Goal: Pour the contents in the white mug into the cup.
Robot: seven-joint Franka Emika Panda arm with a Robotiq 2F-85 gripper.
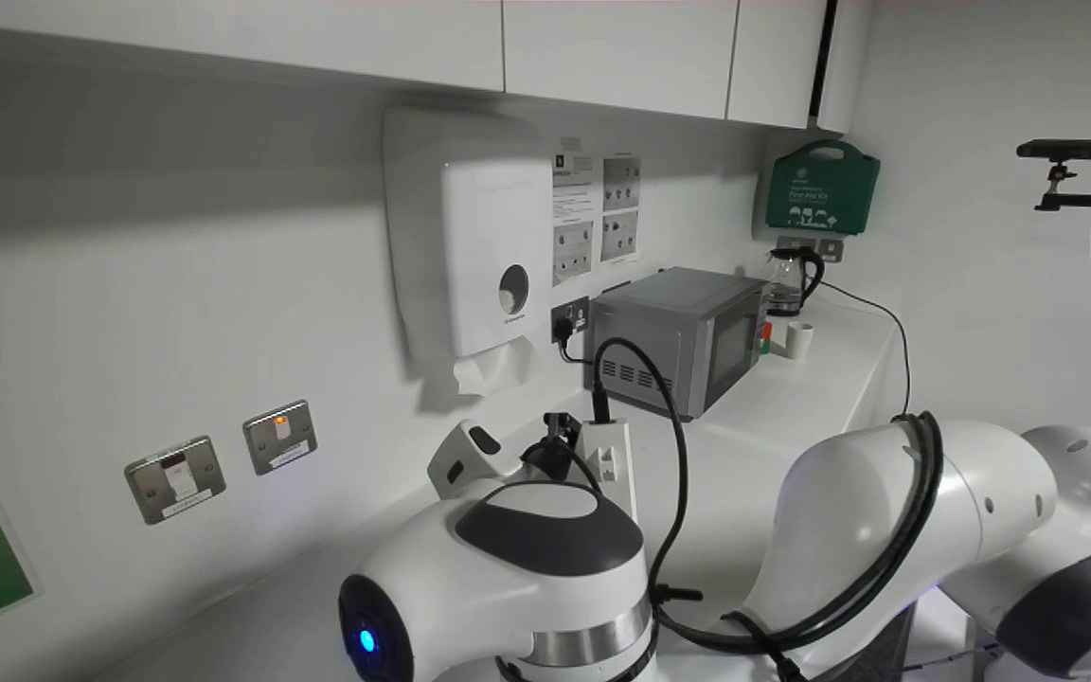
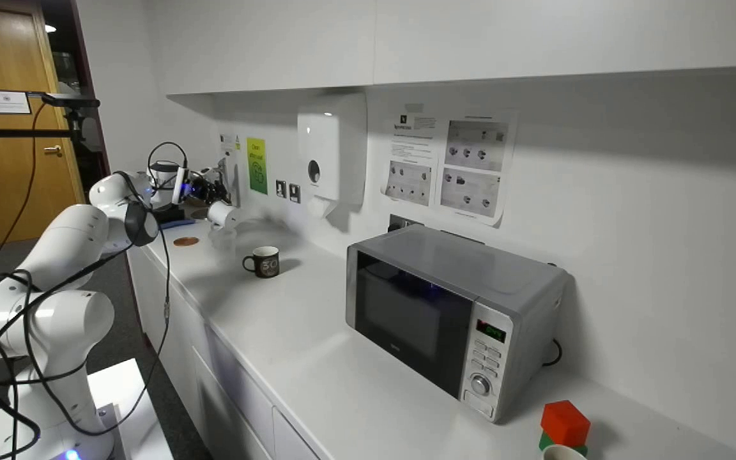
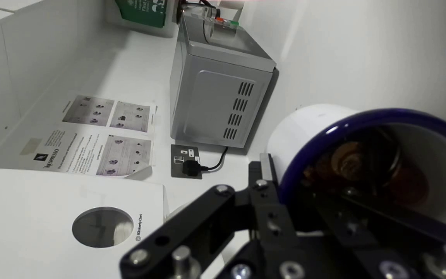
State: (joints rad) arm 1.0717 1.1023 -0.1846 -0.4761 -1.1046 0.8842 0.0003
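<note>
I have the claw pinching the wall of the blue-rimmed white mug, one finger inside it, one outside. The mug is held tipped on its side above the surface, mouth facing the claw, with brownish contents showing within. Below the claw I see the translucent cup; farther from the claw, toward the microwave, the black "50" mug stands upright.

Grey, muted light comes from above, leaving the wall shaded beneath the cupboards. Glare dots the arm. In the wrist view, a glint sits on the rim of the white mug, its inside dim and blurred.
</note>
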